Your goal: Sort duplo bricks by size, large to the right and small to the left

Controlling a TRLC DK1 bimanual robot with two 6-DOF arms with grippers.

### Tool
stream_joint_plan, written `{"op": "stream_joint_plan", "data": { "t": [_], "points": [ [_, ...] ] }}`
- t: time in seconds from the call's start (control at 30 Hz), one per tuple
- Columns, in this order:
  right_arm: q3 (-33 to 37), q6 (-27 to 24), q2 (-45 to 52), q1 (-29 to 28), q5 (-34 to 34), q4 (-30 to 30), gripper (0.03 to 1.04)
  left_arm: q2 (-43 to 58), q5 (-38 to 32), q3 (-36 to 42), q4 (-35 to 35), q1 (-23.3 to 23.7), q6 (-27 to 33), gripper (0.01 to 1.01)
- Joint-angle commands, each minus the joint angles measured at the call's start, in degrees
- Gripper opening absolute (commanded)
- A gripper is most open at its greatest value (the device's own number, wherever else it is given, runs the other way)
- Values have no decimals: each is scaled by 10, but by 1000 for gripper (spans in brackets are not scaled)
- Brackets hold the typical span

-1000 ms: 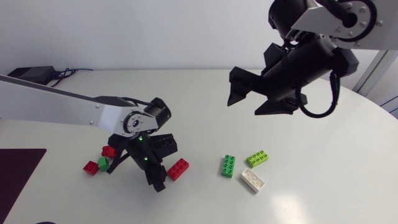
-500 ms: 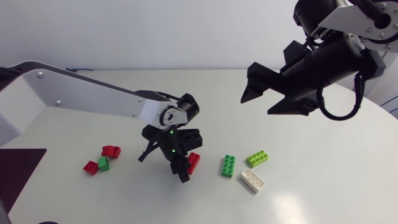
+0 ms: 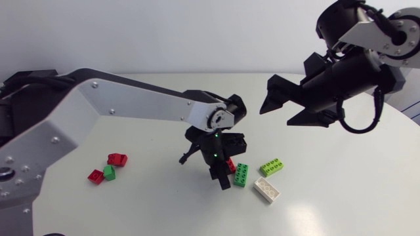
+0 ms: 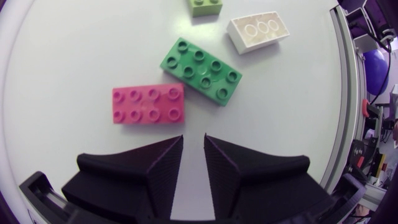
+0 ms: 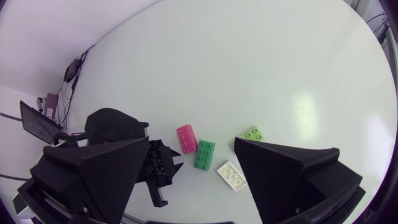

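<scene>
My left gripper (image 3: 223,179) is shut with nothing in it, low over the table's middle. Just ahead of its fingertips (image 4: 171,144) lies the large red brick (image 4: 148,104), flat on the table and mostly hidden behind the gripper in the head view (image 3: 230,164). Its corner is close to the large green brick (image 3: 241,174) (image 4: 201,70). Further right lie a lime brick (image 3: 272,167) and a white brick (image 3: 267,189). Three small bricks, two red (image 3: 117,158) (image 3: 96,176) and one green (image 3: 109,172), sit together at the left. My right gripper (image 3: 279,113) hangs open high above the table's right half.
The left arm's long grey link (image 3: 131,101) stretches from the left edge over the table's middle. A dark mat (image 3: 16,180) lies at the front left corner. A black box with cables (image 3: 29,77) sits at the back left.
My left arm swept right with its fingers closing, and the red brick slid ahead of it until it lay beside the green brick. The right gripper drifted slightly right.
</scene>
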Motion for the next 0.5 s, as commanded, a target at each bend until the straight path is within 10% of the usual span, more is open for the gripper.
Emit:
{"op": "stream_joint_plan", "data": {
  "t": [0.0, 0.27, 0.4, 0.47],
  "points": [
    [-17, -6, 37, 13, -1, 16, 984, -65, -3, -43, -12, 50, -1, 270],
    [-22, -9, 155, 85, 18, 77, 984, -162, -6, -161, -2, 174, 20, 333],
    [-6, -29, 208, 110, 50, 80, 984, -228, -6, -217, 20, 210, 25, 951],
    [0, -39, 236, 121, 61, 79, 984, -258, -6, -229, 21, 230, 28, 982]
  ]
}}
